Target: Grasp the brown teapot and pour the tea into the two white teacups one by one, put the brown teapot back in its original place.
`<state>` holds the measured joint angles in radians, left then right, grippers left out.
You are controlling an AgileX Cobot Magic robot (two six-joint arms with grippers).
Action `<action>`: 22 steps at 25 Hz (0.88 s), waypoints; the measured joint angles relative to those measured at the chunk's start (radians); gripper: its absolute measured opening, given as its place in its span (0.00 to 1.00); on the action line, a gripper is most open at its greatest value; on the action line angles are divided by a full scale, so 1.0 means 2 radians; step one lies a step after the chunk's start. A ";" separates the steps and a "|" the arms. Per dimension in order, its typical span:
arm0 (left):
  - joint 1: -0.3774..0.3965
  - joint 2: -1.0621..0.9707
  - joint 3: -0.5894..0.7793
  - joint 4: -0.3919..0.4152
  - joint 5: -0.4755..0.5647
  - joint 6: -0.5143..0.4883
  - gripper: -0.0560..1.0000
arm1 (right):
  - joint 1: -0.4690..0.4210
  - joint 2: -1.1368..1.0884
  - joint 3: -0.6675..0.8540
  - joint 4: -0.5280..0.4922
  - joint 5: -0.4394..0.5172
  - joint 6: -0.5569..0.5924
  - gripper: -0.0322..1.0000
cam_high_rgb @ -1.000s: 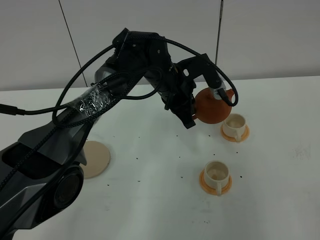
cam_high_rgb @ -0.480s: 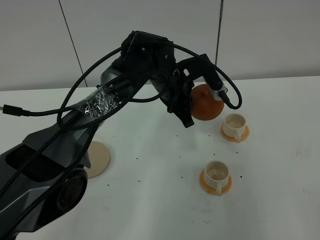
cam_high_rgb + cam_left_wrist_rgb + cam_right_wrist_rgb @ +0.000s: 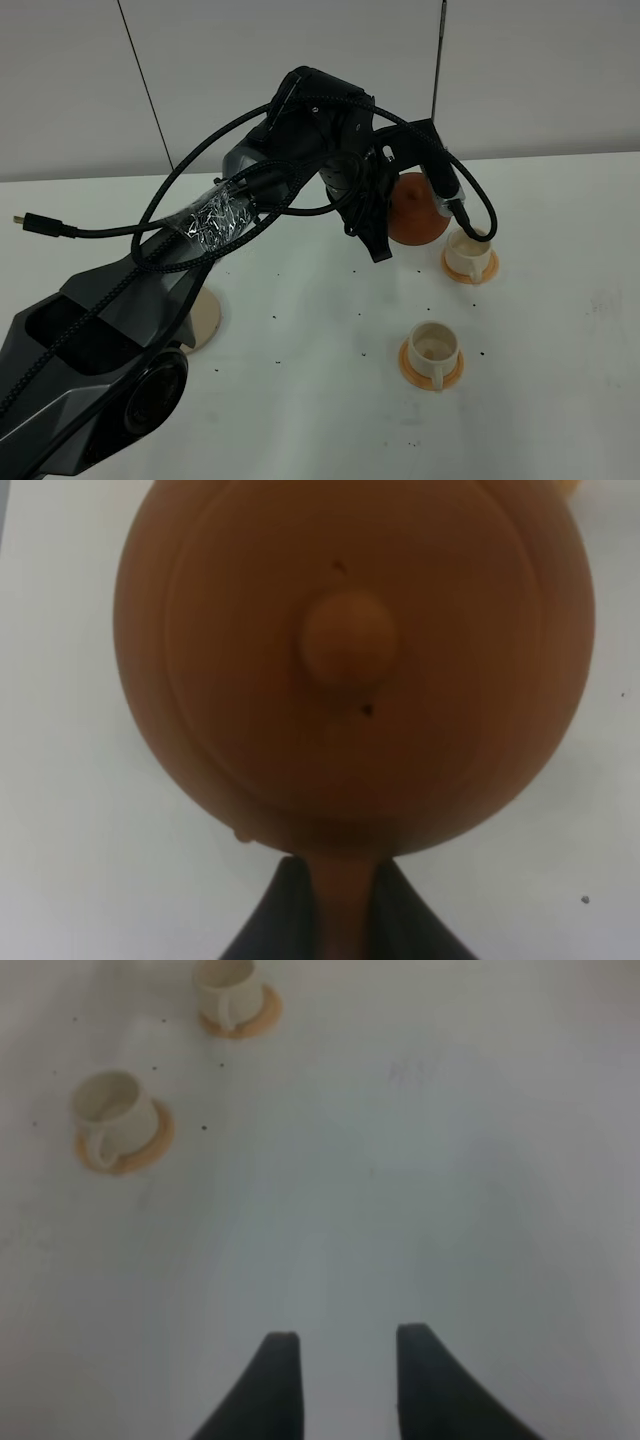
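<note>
At the far right of the bench (image 3: pixel 560 330), the teapot (image 3: pixel 418 212) hangs from the end of the left arm (image 3: pixel 230 215), just beside the far cup (image 3: pixel 468 250) and to its left in the high view. The left jaws are clamped on the teapot's loop handle; in the left wrist view the handle runs down between the two dark jaw tips, and the round lid with its knob faces the camera. The arm and its cables cover the left part of the teapot in the high view, so its tilt cannot be read there, and the spout is not visible in either view.

The far cup stands upright on its orange saucer (image 3: pixel 490 268). The near cup (image 3: pixel 433 343) stands upright on a second orange saucer (image 3: pixel 407 364), closer to the front edge and well apart from the teapot. Small dark specks lie scattered on the white bench surface around both cups.

The beige coaster (image 3: pixel 205 318) lies flat at the left side of the bench, partly behind the left arm's base and well apart from the teapot.

The right jaws appear only in the right wrist view. They stand apart, with white bench surface showing between them, and both cups lie well ahead of them.
</note>
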<state>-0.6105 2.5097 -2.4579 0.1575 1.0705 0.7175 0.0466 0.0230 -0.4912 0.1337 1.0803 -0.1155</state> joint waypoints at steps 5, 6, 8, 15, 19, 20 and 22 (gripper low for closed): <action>0.000 0.000 0.000 0.020 0.003 -0.004 0.21 | 0.000 0.000 0.000 0.000 0.000 0.000 0.26; 0.000 0.000 0.000 0.026 0.004 -0.005 0.21 | 0.000 0.000 0.000 0.000 0.000 0.000 0.26; 0.000 0.000 0.000 0.033 0.006 -0.005 0.21 | 0.000 0.000 0.000 0.000 0.000 0.000 0.26; 0.000 0.000 0.000 0.038 0.005 -0.002 0.21 | 0.000 0.000 0.000 0.000 0.000 0.000 0.26; -0.004 0.000 0.000 0.041 0.005 0.011 0.21 | 0.000 0.000 0.000 0.000 0.000 0.000 0.26; -0.006 0.001 0.000 0.041 0.004 0.013 0.21 | 0.000 0.000 0.000 0.000 0.000 0.000 0.26; -0.010 0.004 0.000 0.042 0.003 0.018 0.21 | 0.000 0.000 0.000 0.000 0.000 0.000 0.26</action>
<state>-0.6309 2.5179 -2.4579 0.2416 1.0758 0.7537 0.0466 0.0230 -0.4912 0.1337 1.0803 -0.1155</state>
